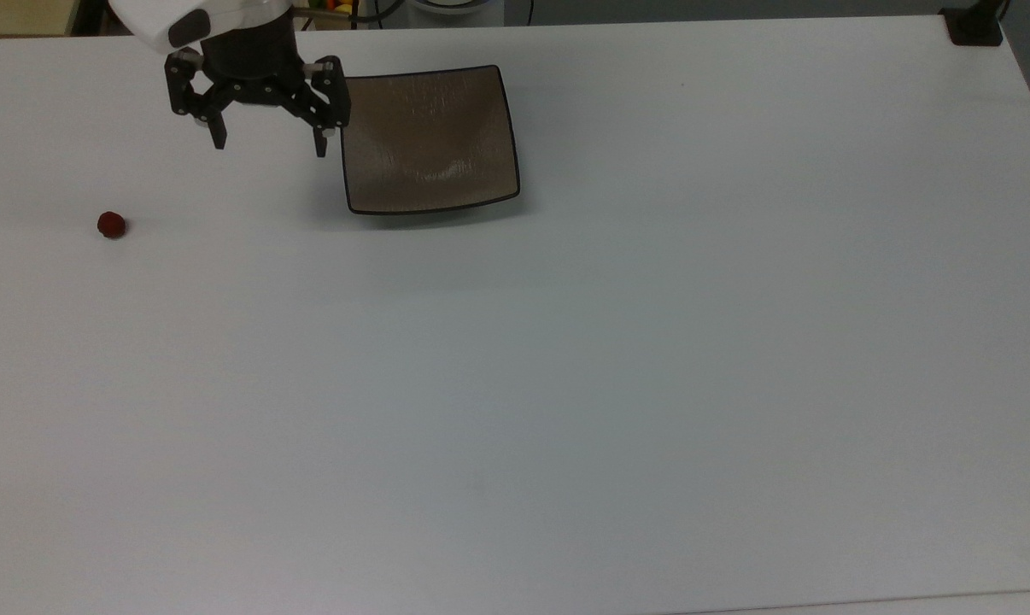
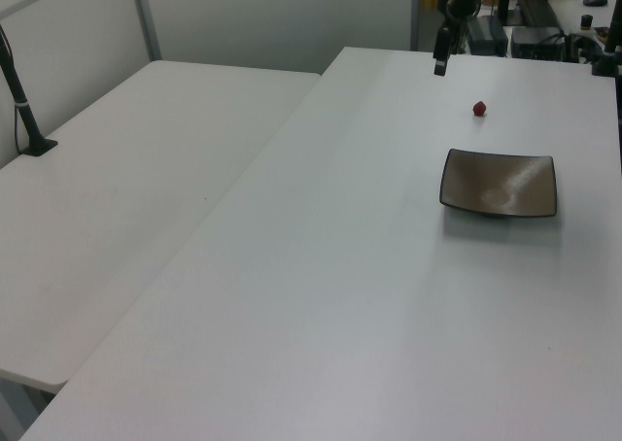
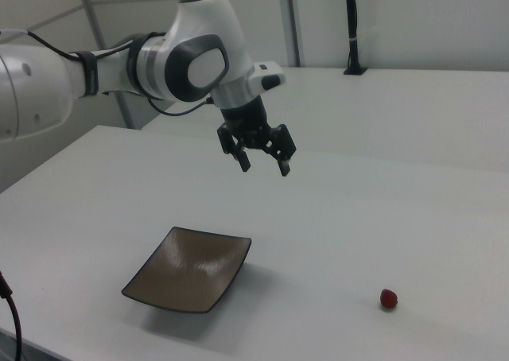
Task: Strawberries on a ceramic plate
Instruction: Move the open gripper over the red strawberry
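A tiny dark-red strawberry (image 1: pixel 111 225) lies alone on the white table at the top view's left; it also appears as a strawberry (image 2: pixel 479 108) in the left view and a strawberry (image 3: pixel 388 299) in the right view. The square tan ceramic plate (image 1: pixel 430 139) with a black rim sits empty near the table's far edge, seen too as the plate (image 2: pixel 500 183) and the plate (image 3: pixel 189 269). My gripper (image 1: pixel 269 145) hangs open and empty above the table, just left of the plate in the top view, well apart from the berry. It is the gripper (image 3: pixel 264 168) in the right view.
The white table (image 1: pixel 566 384) stretches wide around both things. A second white table (image 2: pixel 126 198) adjoins it in the left view. A black post base (image 1: pixel 974 26) stands at the top view's far right corner. Equipment clutters the area beyond the far edge.
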Controlling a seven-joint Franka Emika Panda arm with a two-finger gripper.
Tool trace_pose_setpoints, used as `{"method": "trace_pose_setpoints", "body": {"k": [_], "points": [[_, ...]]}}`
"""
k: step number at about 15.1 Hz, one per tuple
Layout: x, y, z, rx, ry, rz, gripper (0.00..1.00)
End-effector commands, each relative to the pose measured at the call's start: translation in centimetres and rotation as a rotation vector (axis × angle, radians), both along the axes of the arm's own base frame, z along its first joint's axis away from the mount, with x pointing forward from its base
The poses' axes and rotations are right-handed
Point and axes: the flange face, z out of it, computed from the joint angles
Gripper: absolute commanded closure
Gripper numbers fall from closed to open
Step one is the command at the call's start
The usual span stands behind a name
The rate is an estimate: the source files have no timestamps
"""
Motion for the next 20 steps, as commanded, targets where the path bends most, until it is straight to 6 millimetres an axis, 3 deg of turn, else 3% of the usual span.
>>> {"method": "trace_pose_setpoints", "body": {"k": [1, 4, 8, 13, 18, 20], "points": [[0.2, -2.3, -1.5, -0.038, 0.018, 0.027, 0.00], [0.4, -4.3, -3.7, -0.069, 0.066, 0.053, 0.00], [-0.1, -8.1, -4.6, -0.085, 0.101, 0.114, 0.00], [0.0, -12.7, -7.7, -0.124, 0.094, 0.230, 0.00], [-0.1, -15.1, -9.8, -0.142, 0.097, 0.285, 0.00], [-0.5, -16.3, -11.5, -0.152, 0.094, 0.288, 0.00]]}}
